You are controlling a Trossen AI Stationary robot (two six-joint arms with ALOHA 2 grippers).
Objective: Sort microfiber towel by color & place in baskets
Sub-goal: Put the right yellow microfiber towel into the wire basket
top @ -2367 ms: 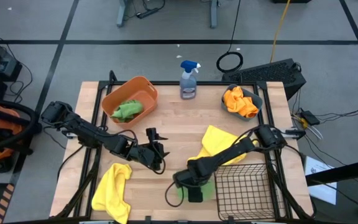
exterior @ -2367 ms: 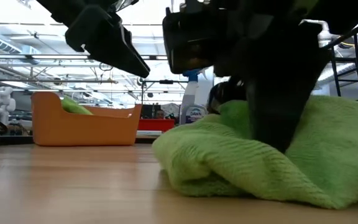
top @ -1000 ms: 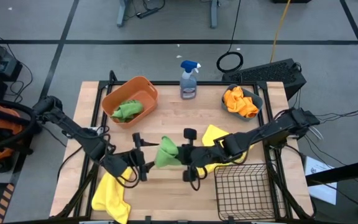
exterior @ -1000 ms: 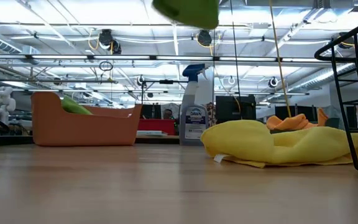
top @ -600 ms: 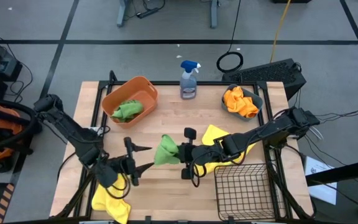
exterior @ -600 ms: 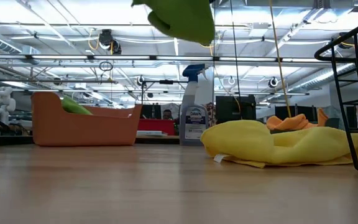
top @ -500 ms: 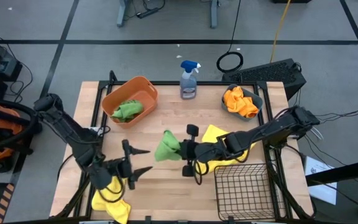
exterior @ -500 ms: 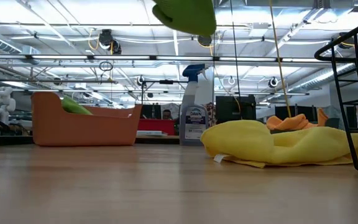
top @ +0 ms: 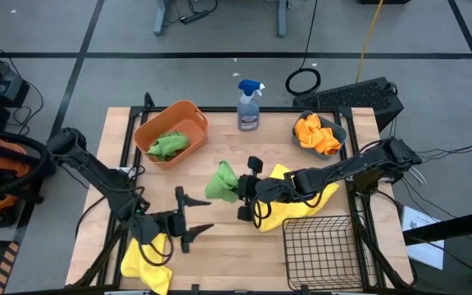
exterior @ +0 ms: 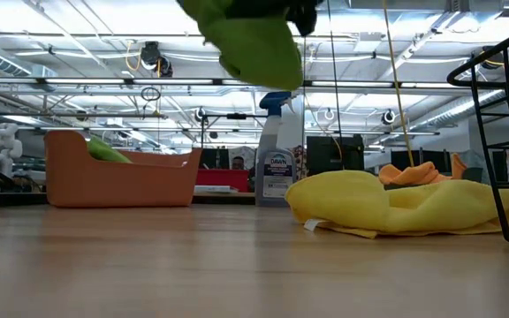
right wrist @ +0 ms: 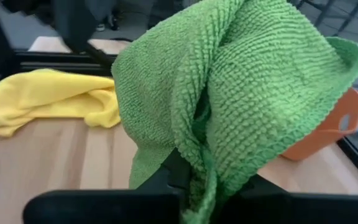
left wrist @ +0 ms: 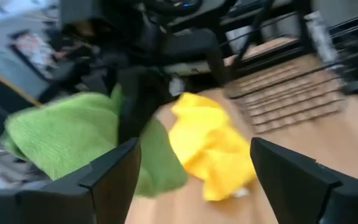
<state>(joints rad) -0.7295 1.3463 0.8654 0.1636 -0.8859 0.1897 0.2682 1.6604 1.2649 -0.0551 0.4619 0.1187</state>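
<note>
A green towel [top: 221,182] hangs above the table's middle, with my right gripper [top: 238,188] shut on it. In the low view the green towel [exterior: 250,40] hangs high over the wood. My left gripper [top: 193,216] stands open near the front left, beside a yellow towel [top: 144,260] that lies flat. Its wrist view shows both fingers [left wrist: 107,180] wide apart with nothing between them. A second yellow towel [top: 292,201] lies under my right arm. The orange tub [top: 171,129] holds another green towel [top: 168,145]. The grey bin [top: 337,131] holds orange towels [top: 316,133]. My right gripper holds the green towel by a bunched fold [right wrist: 197,155]. The cloth drapes over the fingers and hides the place of contact. The fingers come about level from the table's right. The towel is lifted clear of the table and hangs slack around the gripper.
A black wire basket [top: 322,250] stands at the front right. A spray bottle [top: 250,105] stands at the far edge between the tub and the bin. Bare wood lies between the tub and my right gripper.
My right gripper has carried the green towel toward the table's far edge and higher, still shut on it; the towel is now clear of the table. My left gripper has swung slightly toward the near edge and turned, staying open.
</note>
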